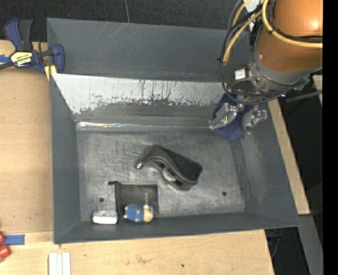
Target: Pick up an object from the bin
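There is one bin [260, 171], grey metal with sloping walls and a scuffed flat floor. One arm [289, 33] comes in over its right rim under an orange cover, with yellow and black cables looped about it.

Five loose things can be counted, one of each kind. Four lie on the floor and one is up at the gripper.

The largest is a black piece [175, 166]. It is curved and padded, with a narrow grey-tipped end pointing left, and it lies about the middle of the floor.

Next is a flat black square [136, 195] near the front edge, left of centre.

Then comes the blue lump [231, 132], dark blue and soft-looking with a rounded lower edge. Its exact shape is hard to make out. It sits at the far right corner of the floor, where the back wall meets the right wall, and it appears to be off the floor.

The gripper [238, 124] is there too, its silvery fingers [221, 118] set narrowly on either side of the lump, which shows between them and below their tips.

Smaller is a toy [138, 213], blue with a pale yellowish end, lying on its side at the square's front edge.

The smallest is a white piece [105, 217], oblong, just left of the toy by the front left corner of the floor. It is close to the toy without touching it.

The black piece, the square, the toy and the white piece are all well apart from the gripper.
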Controlling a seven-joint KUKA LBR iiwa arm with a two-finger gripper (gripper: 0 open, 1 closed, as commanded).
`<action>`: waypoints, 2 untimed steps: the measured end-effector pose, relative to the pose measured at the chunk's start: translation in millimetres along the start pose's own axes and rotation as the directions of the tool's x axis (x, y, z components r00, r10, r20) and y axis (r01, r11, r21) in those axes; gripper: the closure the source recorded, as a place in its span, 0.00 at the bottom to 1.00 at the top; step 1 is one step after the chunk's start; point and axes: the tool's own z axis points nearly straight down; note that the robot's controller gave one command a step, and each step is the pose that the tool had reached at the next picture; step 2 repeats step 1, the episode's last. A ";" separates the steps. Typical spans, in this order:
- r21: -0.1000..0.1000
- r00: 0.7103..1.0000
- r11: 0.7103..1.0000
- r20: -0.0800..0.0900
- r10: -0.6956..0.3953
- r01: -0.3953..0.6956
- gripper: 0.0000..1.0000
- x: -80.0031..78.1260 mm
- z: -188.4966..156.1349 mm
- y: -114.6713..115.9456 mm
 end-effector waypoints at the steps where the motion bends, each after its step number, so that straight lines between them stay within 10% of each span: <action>1: 0.001 0.997 0.997 -0.002 0.071 -0.071 1.00 24.5 -107.0 -0.4; 2: 0.001 0.997 0.997 -0.002 0.071 -0.071 1.00 24.5 -107.0 -0.4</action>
